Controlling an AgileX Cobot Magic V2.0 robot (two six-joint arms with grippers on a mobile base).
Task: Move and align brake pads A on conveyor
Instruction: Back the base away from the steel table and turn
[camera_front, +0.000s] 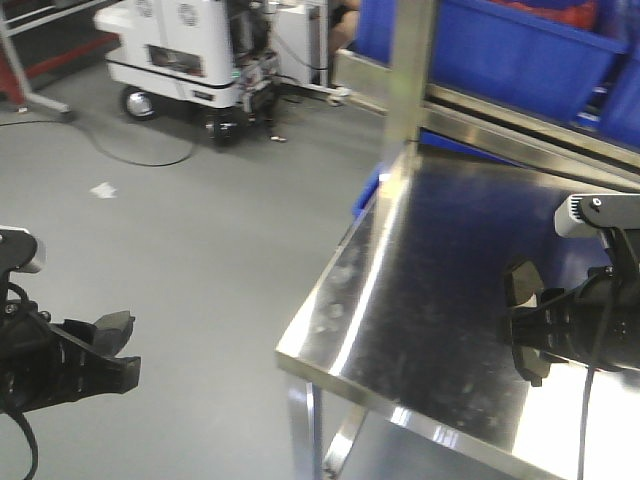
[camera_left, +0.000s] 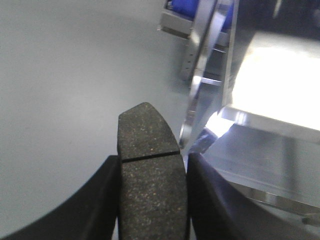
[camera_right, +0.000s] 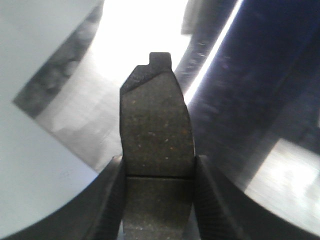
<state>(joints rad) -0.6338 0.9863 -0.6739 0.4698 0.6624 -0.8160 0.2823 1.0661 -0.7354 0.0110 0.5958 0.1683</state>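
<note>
Each gripper holds one dark-grey brake pad A. In the left wrist view, a pad (camera_left: 150, 165) with a groove across it stands upright between the black fingers, and my left gripper (camera_left: 152, 200) is shut on it. In the front view, that gripper (camera_front: 105, 352) and its pad (camera_front: 114, 326) hang over the grey floor, left of the steel table. My right gripper (camera_right: 157, 195) is shut on a second pad (camera_right: 157, 130) with a notched tip. It hovers over the steel table's right part (camera_front: 530, 330), with the pad's ends pointing up and down in the front view. The conveyor is out of view.
The shiny steel table (camera_front: 420, 280) has its corner at front centre, with an upright steel post (camera_front: 410, 70) at its back. Blue bins (camera_front: 520, 50) sit behind it. A white wheeled machine (camera_front: 190, 50) and a cable (camera_front: 140, 155) are on the floor at the far left.
</note>
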